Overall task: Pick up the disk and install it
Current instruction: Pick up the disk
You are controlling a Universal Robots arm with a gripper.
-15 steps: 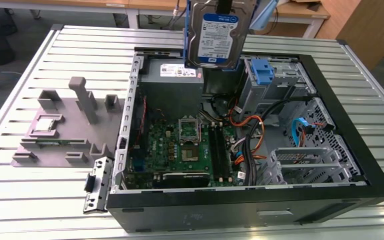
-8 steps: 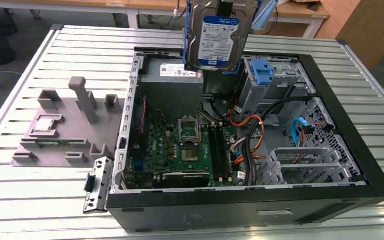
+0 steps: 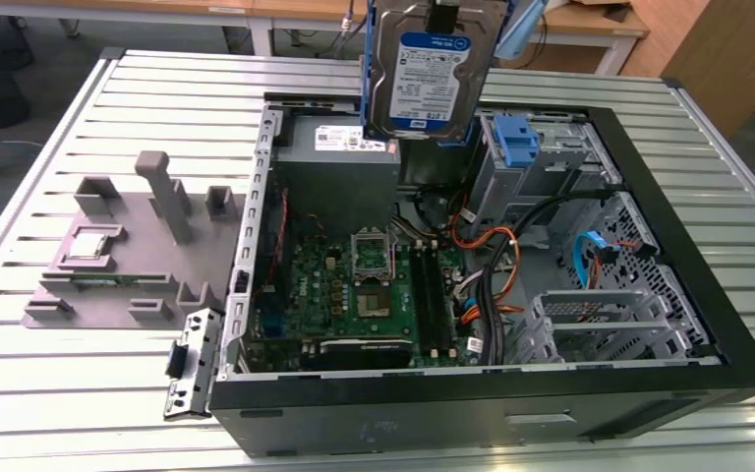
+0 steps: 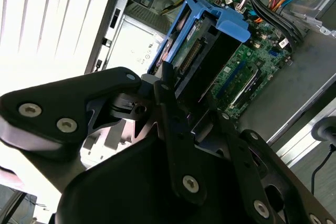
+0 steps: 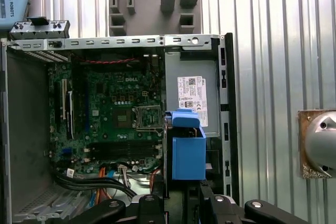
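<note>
- You have the disk (image 3: 428,84), a flat rectangular silver hard drive with a white-and-blue label and blue plastic carrier rails, up in the air over the far half of the open black computer case (image 3: 483,418).
- The black gripper (image 4: 191,106) is clamped on the disk. In the second wrist view its fingers (image 4: 169,95) bear on the blue frame from both sides, and nothing else carries it.
- The disk hangs straight below the gripper with its long axis upright. Its label face is turned toward the exterior camera.
- The relation to watch is sideways. The grey metal drive cage (image 3: 515,138) with its blue plastic latch stands just to the exterior view's right of the disk, in the far right of the case. The silver power supply box (image 3: 338,147) stands just to the exterior view's left. The disk hangs between them and appears to touch neither.
- In the first wrist view the disk (image 5: 188,153) sits just below that power supply box, to the right of the green motherboard.
- The grey plastic fixture (image 3: 129,246) lies on the ribbed metal table (image 3: 36,413), well apart on the exterior view's left.
</note>
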